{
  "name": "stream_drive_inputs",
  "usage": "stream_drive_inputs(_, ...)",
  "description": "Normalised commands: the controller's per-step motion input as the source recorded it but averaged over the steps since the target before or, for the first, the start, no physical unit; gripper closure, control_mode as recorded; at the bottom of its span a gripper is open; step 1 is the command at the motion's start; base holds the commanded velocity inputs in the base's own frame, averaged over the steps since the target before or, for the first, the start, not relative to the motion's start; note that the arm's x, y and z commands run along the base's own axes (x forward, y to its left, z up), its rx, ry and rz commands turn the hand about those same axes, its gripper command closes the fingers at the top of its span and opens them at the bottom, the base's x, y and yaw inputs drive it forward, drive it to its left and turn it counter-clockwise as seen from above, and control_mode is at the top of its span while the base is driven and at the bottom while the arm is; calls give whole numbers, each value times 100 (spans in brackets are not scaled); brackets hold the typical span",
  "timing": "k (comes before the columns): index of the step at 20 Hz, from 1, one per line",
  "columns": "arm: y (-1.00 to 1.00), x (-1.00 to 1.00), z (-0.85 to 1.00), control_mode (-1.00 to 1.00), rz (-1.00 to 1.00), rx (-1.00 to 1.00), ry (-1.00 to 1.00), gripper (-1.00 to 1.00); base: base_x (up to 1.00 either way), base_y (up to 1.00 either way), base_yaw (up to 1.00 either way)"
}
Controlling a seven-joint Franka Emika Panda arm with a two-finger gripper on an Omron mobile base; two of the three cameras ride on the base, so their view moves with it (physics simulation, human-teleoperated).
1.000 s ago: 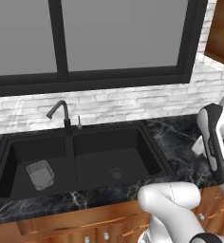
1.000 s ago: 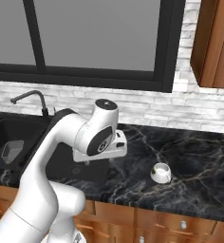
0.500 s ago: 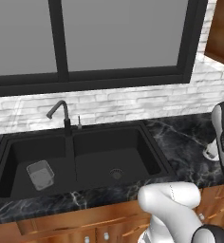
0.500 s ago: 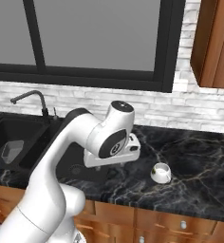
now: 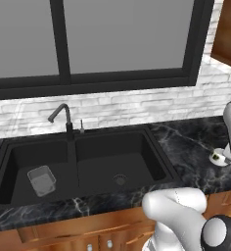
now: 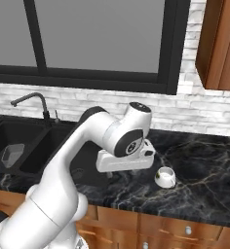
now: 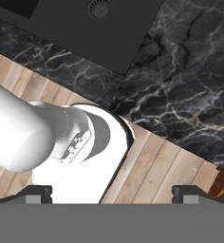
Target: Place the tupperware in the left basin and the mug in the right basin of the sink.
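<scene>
The translucent grey tupperware (image 5: 41,180) (image 6: 12,154) lies in the left basin (image 5: 19,164) of the black sink (image 5: 151,142). The right basin (image 5: 137,164) holds nothing but its round drain (image 5: 119,180) (image 7: 99,7). The white mug (image 5: 218,157) (image 6: 164,176) stands on the dark marble counter, right of the sink. My hand (image 6: 125,160) hovers over the counter's front edge, just left of the mug and apart from it. My gripper (image 7: 113,193) points down, open, with nothing between its fingertips (image 7: 38,193).
A black gooseneck faucet (image 5: 63,120) (image 6: 31,99) rises behind the sink's divider. The marble counter (image 7: 180,95) stretches right of the sink under a wooden wall cabinet (image 6: 219,44). A brick backsplash and a window stand behind.
My arm has swung to the right, carrying the open hand from the sink's right side toward the mug. The tupperware and the mug have not moved.
</scene>
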Motion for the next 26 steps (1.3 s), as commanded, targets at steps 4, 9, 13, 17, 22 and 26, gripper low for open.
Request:
stream_drive_inputs(4, -22, -3, 0, -100, 1, 2, 4, -100, 0, 0, 0)
stream_drive_inputs(9, -21, -2, 0, -100, 1, 1, 0, -100, 0, 0, 0)
stream_drive_inputs(13, -29, 0, 0, -100, 2, 0, 0, -100, 0, 0, 0)
stream_drive_inputs(17, -31, -3, 0, -100, 3, 0, -4, -100, 0, 0, 0)
stream_drive_inputs(22, -26, -1, -4, -100, 1, 0, -3, -100, 0, 0, 0)
stream_drive_inputs(26, -20, 0, -11, -100, 2, 0, -1, -100, 0, 0, 0)
